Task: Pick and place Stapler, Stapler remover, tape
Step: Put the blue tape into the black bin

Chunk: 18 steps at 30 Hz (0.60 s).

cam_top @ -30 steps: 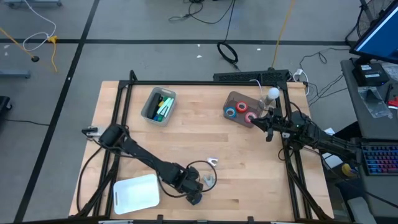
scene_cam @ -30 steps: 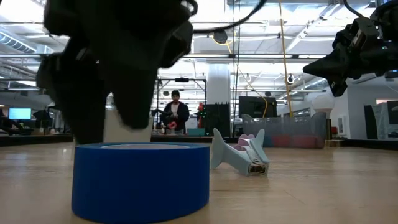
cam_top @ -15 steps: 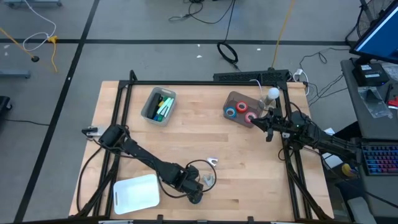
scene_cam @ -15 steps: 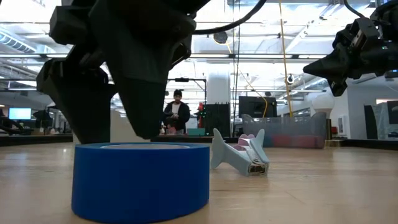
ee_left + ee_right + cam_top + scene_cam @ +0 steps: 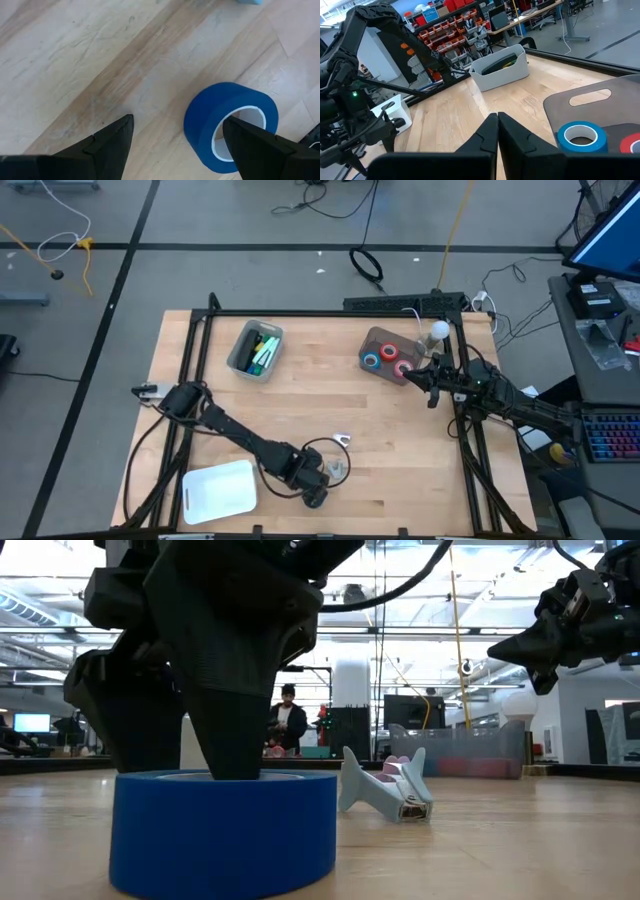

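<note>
Bare wood is lying open across the table point(image 5: 300, 395) middle, away from the blue tape point(image 5: 222, 830). The left gripper point(image 5: 318, 488) is straddling that tape, one finger point(image 5: 260, 150) inside its core. A stapler remover point(image 5: 383, 790) is blocking the space just behind the tape.

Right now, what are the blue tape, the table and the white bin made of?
The tape looks like matte blue paper-type tape on a pale, maybe cardboard, core; the surface shows no shine. The table looks like wood: pale planks with grain lines. The white bin looks like smooth plastic, with thin, even walls, though that's a guess.
</note>
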Available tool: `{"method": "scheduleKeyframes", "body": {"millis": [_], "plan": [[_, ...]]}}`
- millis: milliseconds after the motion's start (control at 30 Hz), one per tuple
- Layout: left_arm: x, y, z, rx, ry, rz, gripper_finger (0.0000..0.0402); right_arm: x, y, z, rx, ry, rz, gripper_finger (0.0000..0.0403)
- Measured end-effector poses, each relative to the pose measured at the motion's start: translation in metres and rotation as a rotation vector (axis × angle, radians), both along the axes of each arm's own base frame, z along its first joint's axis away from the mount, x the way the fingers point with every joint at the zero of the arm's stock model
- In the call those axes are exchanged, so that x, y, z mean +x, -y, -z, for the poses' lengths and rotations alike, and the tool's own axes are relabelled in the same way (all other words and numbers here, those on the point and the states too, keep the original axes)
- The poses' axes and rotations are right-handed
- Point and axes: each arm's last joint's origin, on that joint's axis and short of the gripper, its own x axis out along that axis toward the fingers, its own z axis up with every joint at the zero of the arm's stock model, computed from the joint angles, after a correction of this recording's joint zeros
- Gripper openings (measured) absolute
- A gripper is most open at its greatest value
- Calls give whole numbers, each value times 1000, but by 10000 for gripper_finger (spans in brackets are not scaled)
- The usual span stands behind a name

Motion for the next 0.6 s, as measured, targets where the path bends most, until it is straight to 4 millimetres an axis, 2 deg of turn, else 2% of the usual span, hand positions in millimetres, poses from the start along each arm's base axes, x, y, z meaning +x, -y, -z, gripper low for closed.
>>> {"method": "scheduleKeyframes", "body": {"millis": [167,600], "plan": [[0,-1,0,-1,-4,17,291,0,0,0,0,0,0,4],[-3,-4,3,54,-22,5,123,0,0,0,1,0,1,4]]}}
